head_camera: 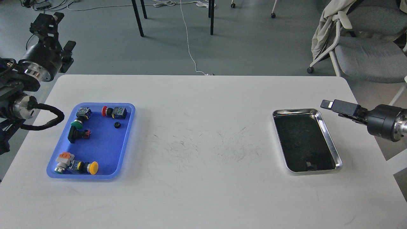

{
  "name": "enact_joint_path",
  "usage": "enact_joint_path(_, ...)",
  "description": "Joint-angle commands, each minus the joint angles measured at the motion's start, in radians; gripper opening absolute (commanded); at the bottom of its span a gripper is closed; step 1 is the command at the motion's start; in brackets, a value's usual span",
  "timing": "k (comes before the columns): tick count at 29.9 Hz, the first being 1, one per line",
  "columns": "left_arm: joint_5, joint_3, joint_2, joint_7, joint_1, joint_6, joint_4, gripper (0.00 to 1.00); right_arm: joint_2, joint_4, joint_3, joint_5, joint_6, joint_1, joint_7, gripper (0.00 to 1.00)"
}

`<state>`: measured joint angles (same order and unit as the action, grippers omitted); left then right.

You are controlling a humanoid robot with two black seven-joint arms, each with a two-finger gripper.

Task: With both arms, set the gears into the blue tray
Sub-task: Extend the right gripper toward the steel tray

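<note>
One gear (117, 125) lies in the blue tray (95, 173), left of frame. Right gripper (329, 105) hovers by the steel tray (330, 140); next, probably reaching down into it. Left jaws: open. Right jaws' state: cannot tell.

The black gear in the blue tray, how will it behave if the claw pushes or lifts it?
The gear lies flat on the blue tray floor, so a push would probably slide it, not roll it. It looks tiny and thin, so likely light and hard to pinch. The red-capped switch sits close, so a wide claw may bump it.
</note>
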<state>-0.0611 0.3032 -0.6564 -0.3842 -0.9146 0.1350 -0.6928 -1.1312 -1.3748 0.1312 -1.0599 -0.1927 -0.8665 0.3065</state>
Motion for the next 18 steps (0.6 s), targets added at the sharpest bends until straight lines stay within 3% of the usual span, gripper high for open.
enact_joint_path(1,0.064,0.056,0.011,0.114,0.002,0.009,0.001,0.98,-0.018,-0.004,0.002,-0.101,-0.007,0.0,0.029,0.96)
enact_joint_path(9,0.076,0.065,0.046,0.165,-0.004,0.021,0.015,0.98,-0.016,-0.006,0.001,-0.39,-0.091,-0.071,0.071,0.96)
enact_joint_path(14,0.081,0.07,0.06,0.186,-0.004,0.02,0.022,0.98,-0.01,-0.006,-0.001,-0.503,-0.174,-0.12,0.182,0.98)
enact_joint_path(18,0.081,0.106,0.066,0.18,0.002,0.018,0.026,0.98,-0.002,-0.006,-0.001,-0.593,-0.197,-0.121,0.182,0.98)
